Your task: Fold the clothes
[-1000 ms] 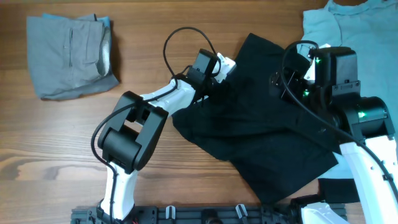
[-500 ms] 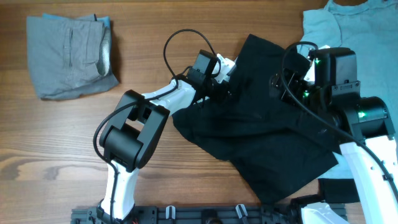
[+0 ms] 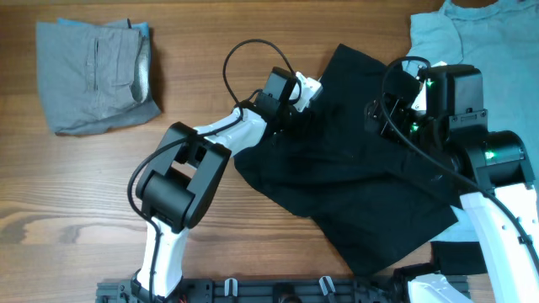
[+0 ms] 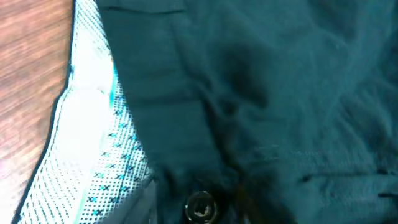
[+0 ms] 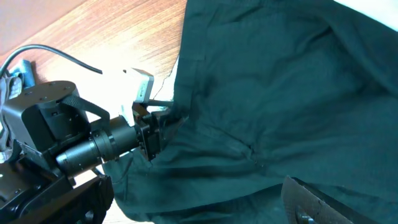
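Note:
A black pair of trousers (image 3: 362,168) lies crumpled across the table's middle and right. My left gripper (image 3: 296,99) is at its waistband edge at the upper left, closing on the fabric. The left wrist view shows the dark cloth (image 4: 280,93), the white patterned waistband lining (image 4: 87,143) and a metal button (image 4: 199,205) close up. My fingers are hidden there. The right wrist view shows the left gripper (image 5: 155,127) at the waistband. My right gripper (image 3: 381,114) hovers open over the trousers' upper middle. One of its fingers (image 5: 311,202) shows at the lower right.
A folded grey garment (image 3: 97,76) lies at the far left. A light blue shirt (image 3: 497,42) lies at the far right corner. A dark folded piece (image 3: 459,257) sits by the right arm's base. Bare wood (image 3: 84,194) shows on the left.
The left gripper has shifted slightly to the right along the waistband edge. The fabric near it has bunched a little. The right arm has not moved.

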`<action>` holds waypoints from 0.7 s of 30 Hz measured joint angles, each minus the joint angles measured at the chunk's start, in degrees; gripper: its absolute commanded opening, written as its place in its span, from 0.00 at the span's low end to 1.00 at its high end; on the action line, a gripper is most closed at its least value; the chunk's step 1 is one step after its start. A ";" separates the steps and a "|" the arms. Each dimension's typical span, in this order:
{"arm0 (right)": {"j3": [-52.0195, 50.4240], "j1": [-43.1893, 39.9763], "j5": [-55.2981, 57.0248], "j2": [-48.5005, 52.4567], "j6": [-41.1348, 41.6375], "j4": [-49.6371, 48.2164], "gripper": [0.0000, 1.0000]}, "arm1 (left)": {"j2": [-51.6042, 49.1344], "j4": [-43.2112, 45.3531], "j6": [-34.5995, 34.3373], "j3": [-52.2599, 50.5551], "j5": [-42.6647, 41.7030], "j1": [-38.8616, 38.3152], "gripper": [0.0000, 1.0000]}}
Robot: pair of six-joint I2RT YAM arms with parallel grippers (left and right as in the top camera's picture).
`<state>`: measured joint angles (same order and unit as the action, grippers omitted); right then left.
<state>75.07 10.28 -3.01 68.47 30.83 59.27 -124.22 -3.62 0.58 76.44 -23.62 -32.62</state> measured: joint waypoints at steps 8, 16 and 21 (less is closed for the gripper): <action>0.00 0.00 0.00 0.00 0.00 0.52 0.91 | -0.39 -0.17 -2.54 0.22 0.35 0.15 0.04; 0.00 0.00 0.00 0.00 0.00 0.76 0.92 | 3.41 -1.14 -7.04 1.51 0.11 5.07 0.04; -0.02 0.00 0.00 0.00 0.00 0.74 0.92 | 8.00 -0.98 -7.52 2.82 1.27 12.94 0.90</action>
<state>75.05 10.28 -3.01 68.47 30.83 60.01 -116.22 -4.60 -6.94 79.26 -22.35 -19.68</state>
